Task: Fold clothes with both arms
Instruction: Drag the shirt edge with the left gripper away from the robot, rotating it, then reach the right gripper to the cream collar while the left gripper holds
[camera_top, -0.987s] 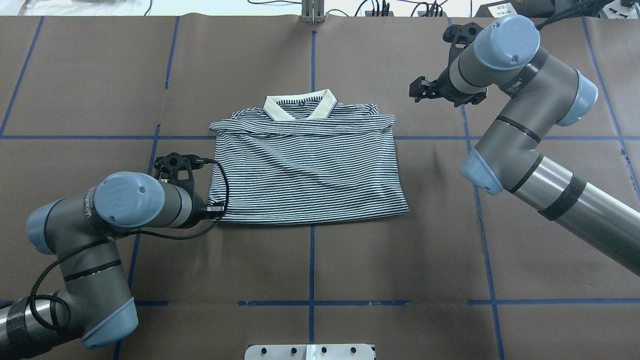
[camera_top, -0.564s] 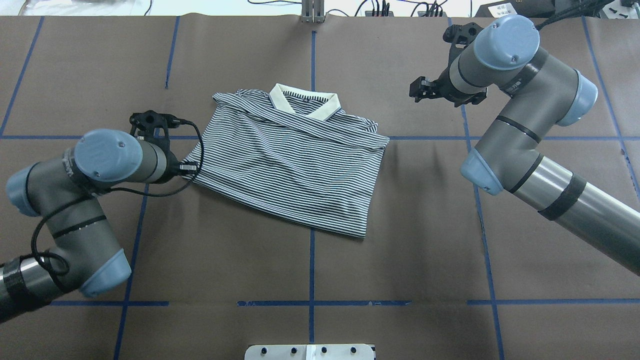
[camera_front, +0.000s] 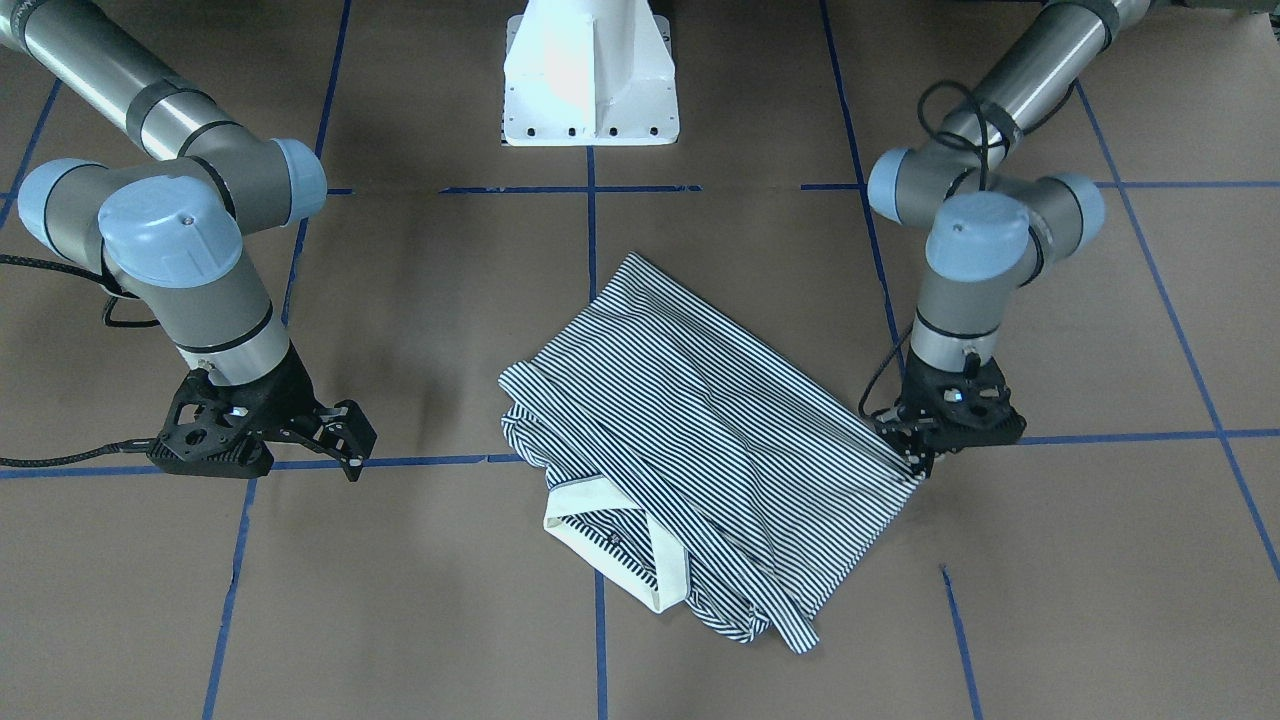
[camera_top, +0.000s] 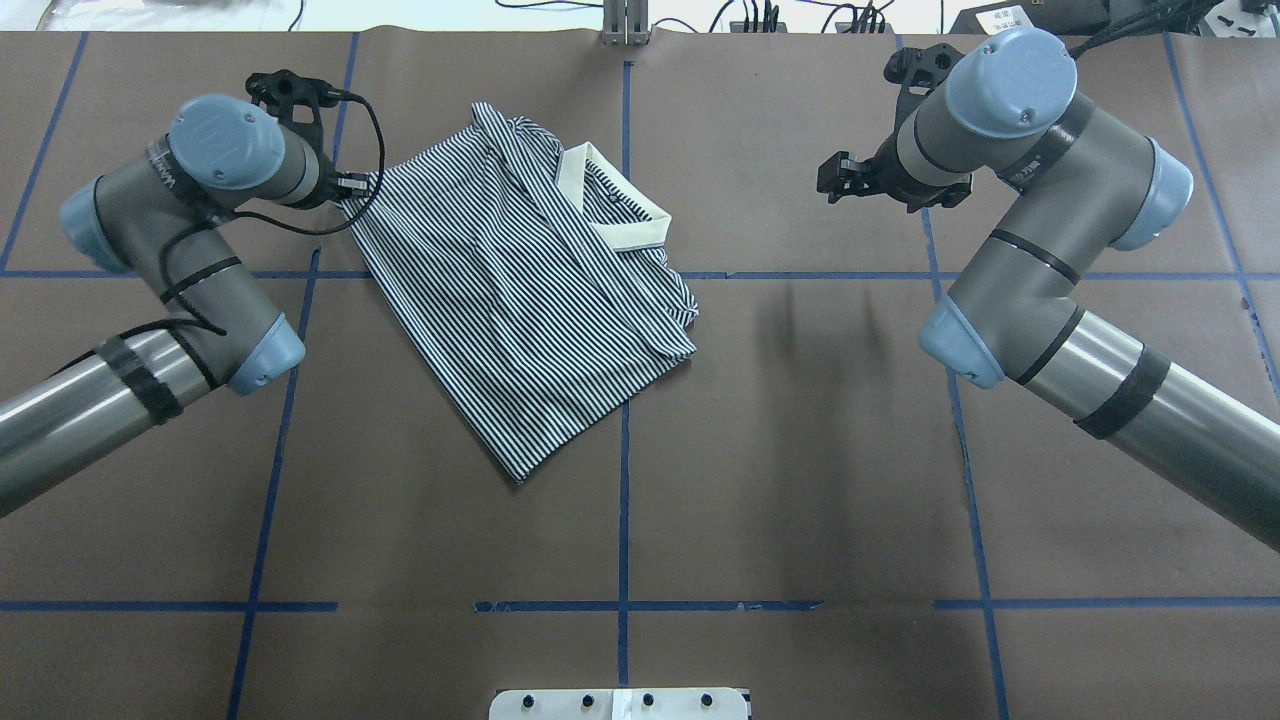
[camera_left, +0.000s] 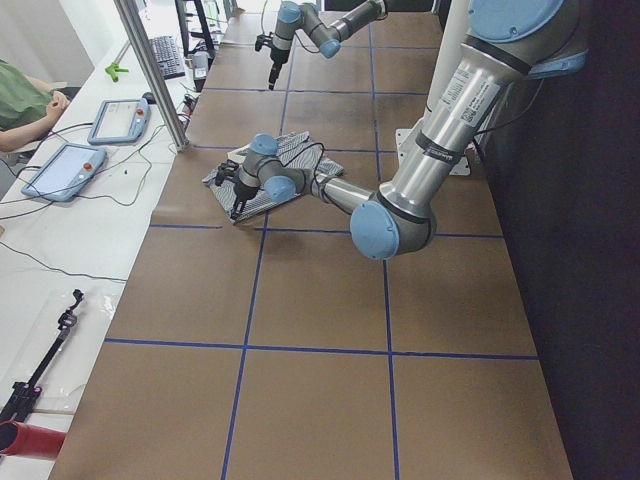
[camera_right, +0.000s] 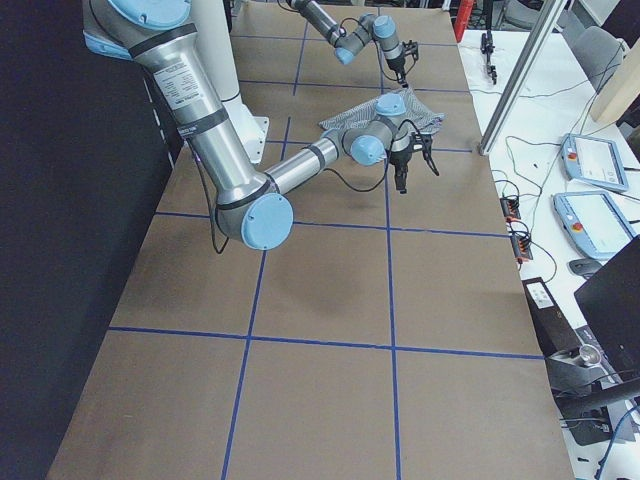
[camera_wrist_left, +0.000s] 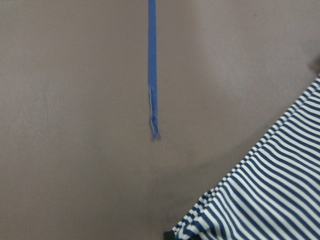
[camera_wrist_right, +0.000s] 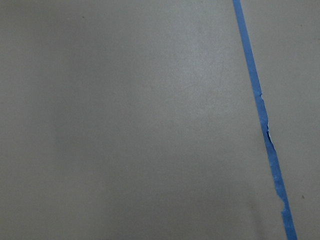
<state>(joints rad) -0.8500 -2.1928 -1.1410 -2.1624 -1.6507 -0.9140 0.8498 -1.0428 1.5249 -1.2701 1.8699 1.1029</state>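
Note:
The striped polo shirt (camera_top: 520, 290) lies folded and turned askew on the brown table, its cream collar (camera_top: 612, 212) toward the far middle. It also shows in the front view (camera_front: 700, 430) and at the lower right of the left wrist view (camera_wrist_left: 270, 200). My left gripper (camera_top: 352, 188) is shut on the shirt's far-left corner, low at the table; the front view shows it pinching that corner (camera_front: 915, 452). My right gripper (camera_top: 835, 180) is open and empty, hovering apart from the shirt at the far right (camera_front: 345, 440). The right wrist view shows only bare table.
Blue tape lines (camera_top: 623, 480) grid the brown table cover. The white pedestal base (camera_front: 590, 80) stands at the robot's side. A metal post (camera_top: 625, 25) stands at the far edge. Tablets (camera_left: 60, 170) and cables lie on the white bench beyond.
My left gripper has dragged the shirt's corner away from the robot, toward the far left. The shirt has swung clockwise with it. The right arm has not moved.

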